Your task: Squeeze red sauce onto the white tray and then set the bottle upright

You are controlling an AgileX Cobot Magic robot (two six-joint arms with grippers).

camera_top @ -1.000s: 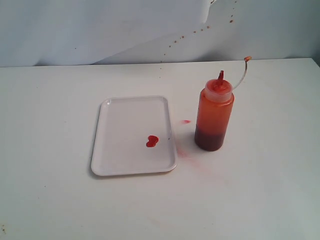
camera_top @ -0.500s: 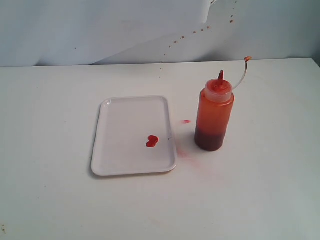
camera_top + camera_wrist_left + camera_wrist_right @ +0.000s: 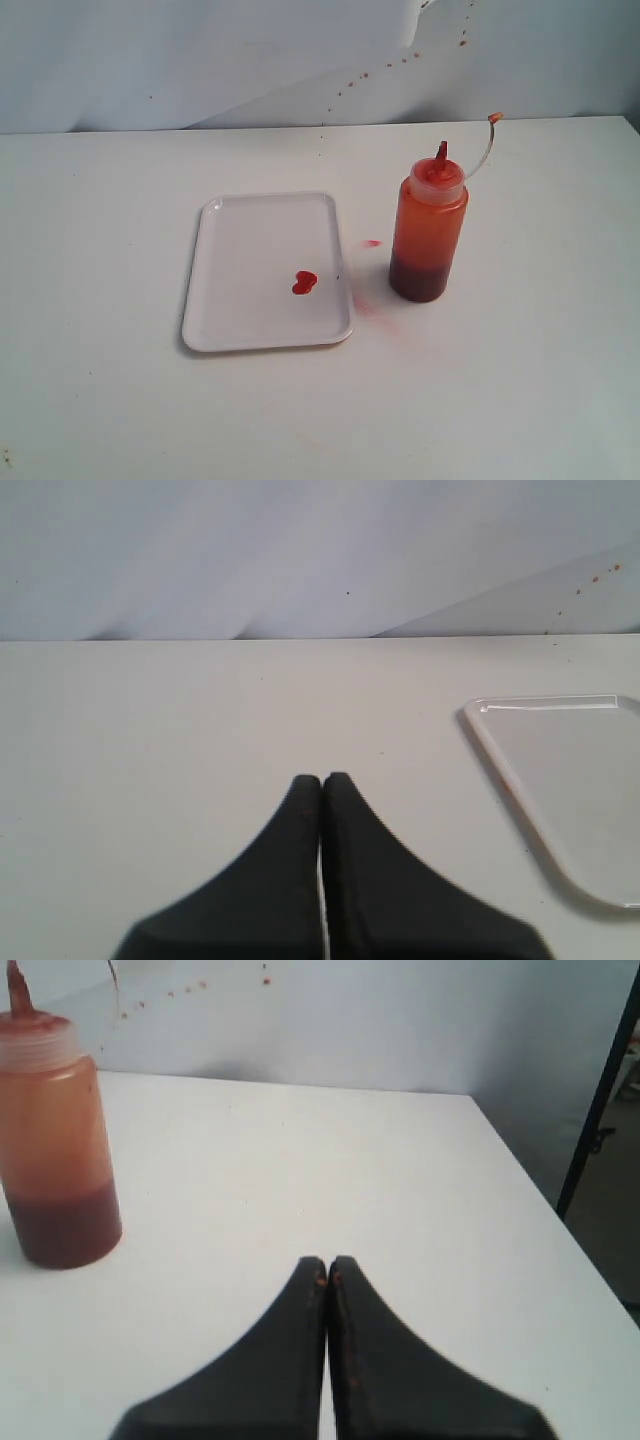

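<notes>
The white tray (image 3: 267, 270) lies flat on the table, left of centre. A small glossy blob of red sauce (image 3: 304, 282) sits on its near right part. The bottle (image 3: 428, 231) stands upright just right of the tray, orange-red with dark sauce at its bottom, red nozzle up and cap strap arching away. No arm shows in the exterior view. My left gripper (image 3: 322, 780) is shut and empty, with the tray's corner (image 3: 575, 770) off to one side. My right gripper (image 3: 326, 1263) is shut and empty, apart from the bottle (image 3: 55, 1140).
A small red drop (image 3: 372, 243) and a faint pinkish smear (image 3: 375, 310) mark the table between tray and bottle. Red specks dot the white backdrop (image 3: 400, 60). The table's edge (image 3: 530, 1180) and a dark stand leg (image 3: 598, 1100) appear in the right wrist view.
</notes>
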